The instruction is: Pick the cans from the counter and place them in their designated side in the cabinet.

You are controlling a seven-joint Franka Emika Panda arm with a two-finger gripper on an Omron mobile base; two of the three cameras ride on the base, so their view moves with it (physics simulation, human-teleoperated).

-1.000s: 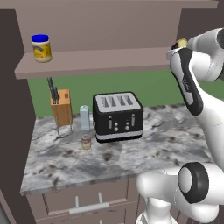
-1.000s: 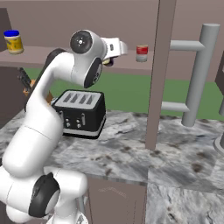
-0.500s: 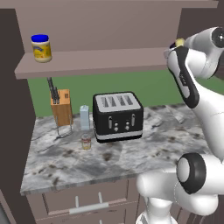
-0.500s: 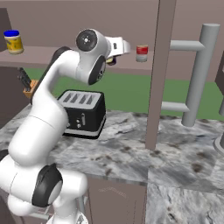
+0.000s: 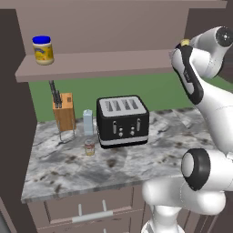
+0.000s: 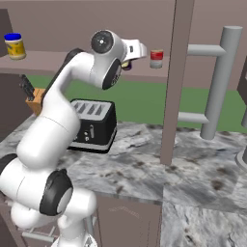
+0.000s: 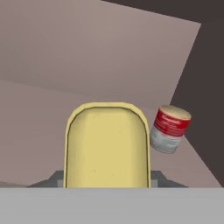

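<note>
My gripper [image 6: 128, 62] is up at the right part of the cabinet shelf [image 5: 104, 61], shut on the boxy dark-blue can [image 6: 126, 64]. That can's pale yellow face [image 7: 107, 146] stands between the jaws in the hand view, and a bit of yellow [image 5: 184, 43] shows at the hand in the left base view. The short round can with the tan-and-red label [image 5: 89, 147] stands upright on the marbled counter [image 5: 136, 168], just left of the toaster's front.
A red-and-white round can [image 6: 156, 59] [image 7: 169, 129] stands on the shelf right of the held can, near the dark side panel [image 6: 173, 82]. A yellow jar with blue lid [image 5: 42, 49] sits at the shelf's left end. Black toaster [image 5: 122, 120], knife block [image 5: 63, 111] and a pale carton [image 5: 87, 122] stand on the counter.
The hand with the boxy can has shifted slightly at shelf height. The base views and the things on the counter stay as they were.
</note>
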